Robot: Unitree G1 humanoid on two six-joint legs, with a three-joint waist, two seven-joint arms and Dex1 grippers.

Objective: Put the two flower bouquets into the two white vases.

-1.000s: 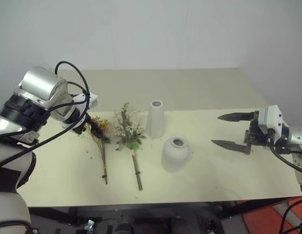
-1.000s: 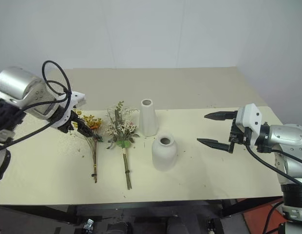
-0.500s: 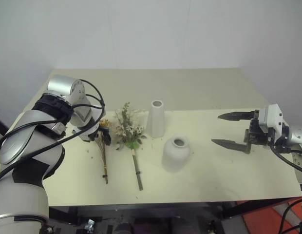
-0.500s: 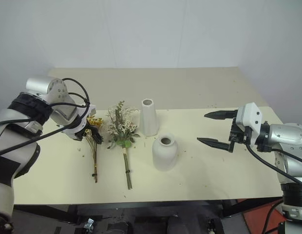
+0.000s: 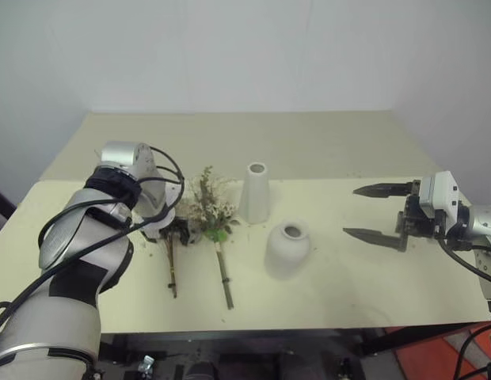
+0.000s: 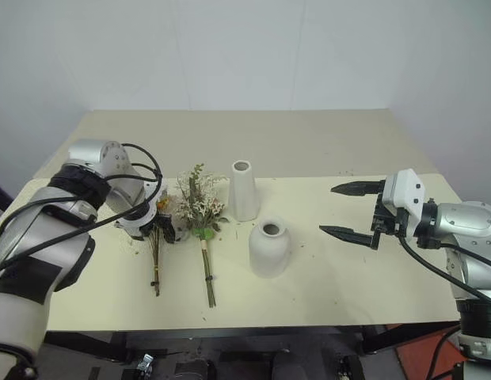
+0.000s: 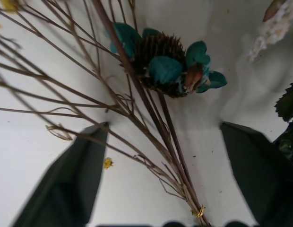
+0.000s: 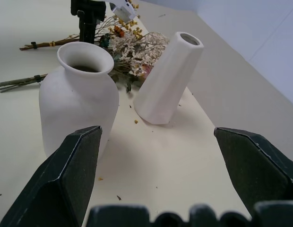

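White vases, the cone [image 5: 255, 192] and the round one [image 5: 287, 248], are standing empty mid-table [image 5: 364, 277]. Both bouquets, yellow [image 6: 155, 241] and cream [image 6: 201, 218], are lying beside them. Left gripper [image 7: 172, 165] is straddling the yellow stems, fingers apart; right gripper [image 5: 376, 214] is gaping, holding nothing.

Both vases, the cone [image 5: 255, 192] and the round one [image 5: 287, 249], are finished in smooth matt white, like unglazed ceramic. The table [image 5: 372, 277] is covered by a matt, pale cream surface. The bouquets [image 6: 199, 207] look dried, with thin woody stems. The gripper fingers [image 8: 73, 177] are made of matt black plastic.
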